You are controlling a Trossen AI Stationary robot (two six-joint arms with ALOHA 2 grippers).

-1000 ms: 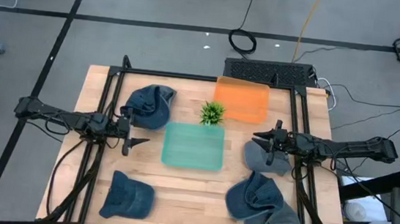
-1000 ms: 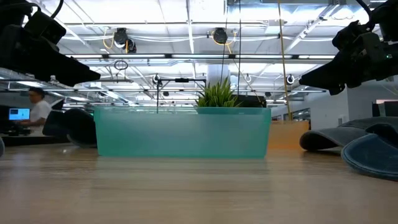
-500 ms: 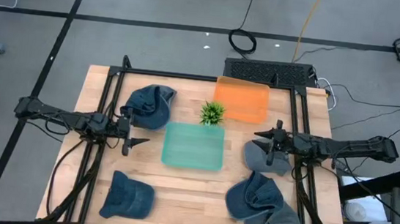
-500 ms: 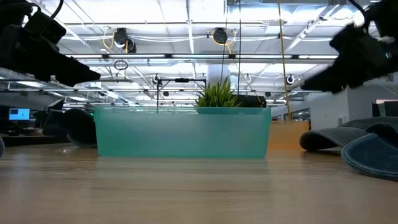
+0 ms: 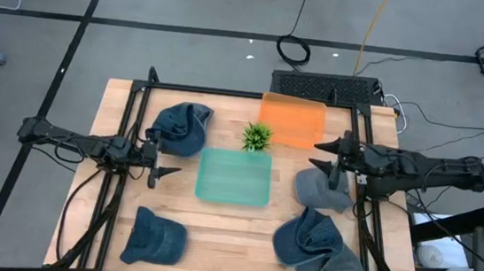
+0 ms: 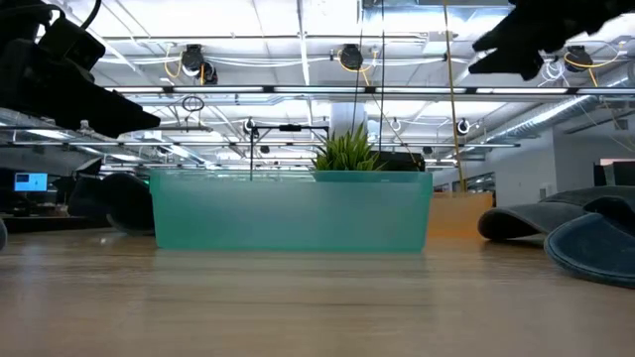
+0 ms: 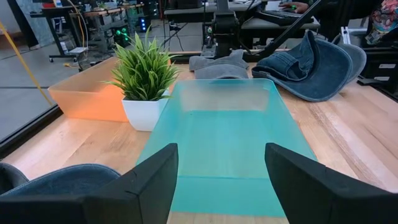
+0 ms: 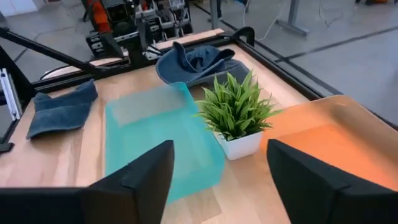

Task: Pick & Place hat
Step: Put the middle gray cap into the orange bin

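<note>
- Two hands are in our sight: the right hand (image 5: 323, 157) hangs raised above the far edge of the grey hat (image 5: 318, 191), its fingers spread and nothing between them.
- We see the grey hat lying flat on the wooden bench (image 5: 224, 232), right of the teal tray (image 5: 234, 177) and apart from it.
- We find the left hand (image 5: 165, 158) hovering just left of the teal tray, fingers apart and empty; its wrist view looks along the tray's length.
- Four more hats lie on the bench: a blue cap (image 5: 181, 128) at the far left, a blue cap (image 5: 155, 237) at the near left, and a blue-and-grey heap (image 5: 318, 251) of two at the near right.
- We note a small potted plant (image 5: 257, 138) standing just behind the tray, with an orange tray (image 5: 292, 121) beside it at the far edge.
- From the low view we see the right hand's dark tips (image 6: 496, 50) high up, well clear of the hats.
</note>
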